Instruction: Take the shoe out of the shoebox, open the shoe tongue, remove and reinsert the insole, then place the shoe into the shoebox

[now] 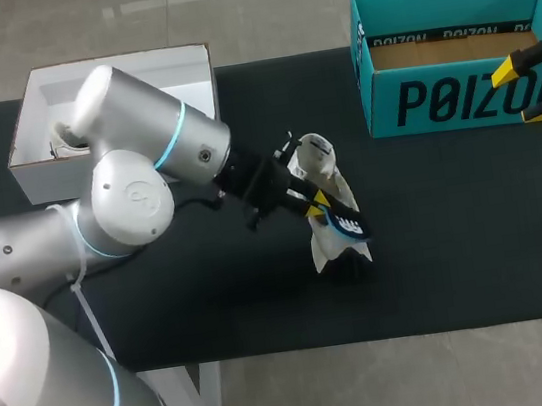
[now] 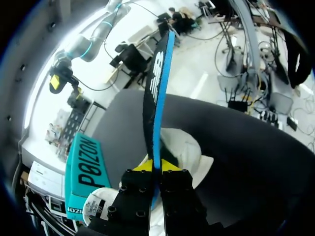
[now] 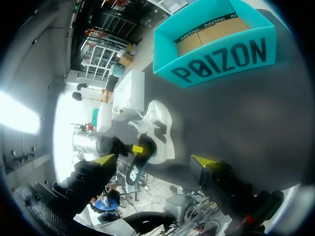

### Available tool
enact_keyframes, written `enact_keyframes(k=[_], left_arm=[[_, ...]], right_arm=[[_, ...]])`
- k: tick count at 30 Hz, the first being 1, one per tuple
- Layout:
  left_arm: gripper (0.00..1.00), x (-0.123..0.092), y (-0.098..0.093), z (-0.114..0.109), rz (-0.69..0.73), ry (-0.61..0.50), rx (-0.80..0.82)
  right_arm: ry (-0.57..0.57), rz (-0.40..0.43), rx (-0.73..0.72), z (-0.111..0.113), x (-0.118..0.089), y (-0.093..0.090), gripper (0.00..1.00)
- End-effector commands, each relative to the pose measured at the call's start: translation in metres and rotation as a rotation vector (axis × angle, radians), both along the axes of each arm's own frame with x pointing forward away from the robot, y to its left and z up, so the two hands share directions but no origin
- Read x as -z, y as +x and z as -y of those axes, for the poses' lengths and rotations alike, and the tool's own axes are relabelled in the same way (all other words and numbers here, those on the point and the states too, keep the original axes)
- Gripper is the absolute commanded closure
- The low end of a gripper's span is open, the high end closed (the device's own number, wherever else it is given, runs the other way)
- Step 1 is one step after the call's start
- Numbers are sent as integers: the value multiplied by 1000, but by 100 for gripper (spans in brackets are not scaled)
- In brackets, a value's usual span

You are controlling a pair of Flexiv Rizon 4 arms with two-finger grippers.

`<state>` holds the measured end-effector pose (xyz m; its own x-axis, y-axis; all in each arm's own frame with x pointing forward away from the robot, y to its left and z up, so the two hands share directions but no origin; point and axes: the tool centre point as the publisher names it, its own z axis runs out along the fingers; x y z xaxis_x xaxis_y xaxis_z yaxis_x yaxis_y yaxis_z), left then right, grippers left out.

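A white shoe (image 1: 322, 168) stands on the black table (image 1: 456, 227) near its middle. My left gripper (image 1: 316, 200) is shut on a thin insole (image 1: 345, 223), blue on one face and black on the other, held just beside the shoe. In the left wrist view the insole (image 2: 157, 98) rises edge-on from between the closed yellow tips (image 2: 156, 166), with the shoe (image 2: 182, 147) behind it. My right gripper (image 1: 523, 92) hangs open and empty in front of the teal shoebox (image 1: 468, 94). From the right wrist, the shoe (image 3: 160, 123) and insole (image 3: 135, 172) lie ahead of the spread fingers (image 3: 153, 161).
The teal shoebox (image 3: 221, 54) stands open at the back right with a brown cardboard floor. A white box (image 1: 35, 105) with a small white object inside sits at the back left, partly behind my left arm. Bare black tabletop lies between the shoe and the teal box.
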<state>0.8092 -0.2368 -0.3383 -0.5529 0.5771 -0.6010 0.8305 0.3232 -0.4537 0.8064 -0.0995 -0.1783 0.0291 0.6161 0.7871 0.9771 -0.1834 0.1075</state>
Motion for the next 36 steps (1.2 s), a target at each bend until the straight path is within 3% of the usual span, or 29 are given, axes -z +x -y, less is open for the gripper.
enact_keyframes(k=[1, 13, 21, 22, 23, 24, 25, 26, 27, 29, 30, 36], left_arm=[[100, 9, 9, 7, -18, 25, -29], [100, 22, 35, 2, -17, 36, -133], [100, 22, 33, 2, -16, 50, -147], [84, 20, 30, 2, -21, 48, -142], [58, 17, 27, 2, -27, 42, -140], [24, 12, 22, 3, -42, 24, -129], [8, 8, 18, 3, -43, 19, -122], [3, 4, 14, 4, -42, 11, -110], [14, 0, 9, 5, -47, 5, -99], [78, -7, 3, 7, -39, -22, -76], [100, -9, 0, 8, -37, -21, -64], [100, -1, -1, 13, -21, 16, -42]], right_arm=[[-3, -2, 1, 0, 0, 0, 0], [-3, -2, 1, 0, 0, 0, 0], [-3, -2, 1, 0, 0, 0, 0], [-3, -2, 1, 0, 0, 0, 0], [-3, -2, 1, 0, 0, 0, 0], [-3, -2, 1, 0, 0, 0, 0], [-3, -2, 1, 0, 0, 0, 0], [-3, -2, 1, 0, 0, 0, 0], [-3, -2, 1, 0, 0, 0, 0], [-3, -2, 1, 0, 0, 0, 0], [-3, -2, 1, 0, 0, 0, 0], [-3, -2, 1, 0, 0, 0, 0]])
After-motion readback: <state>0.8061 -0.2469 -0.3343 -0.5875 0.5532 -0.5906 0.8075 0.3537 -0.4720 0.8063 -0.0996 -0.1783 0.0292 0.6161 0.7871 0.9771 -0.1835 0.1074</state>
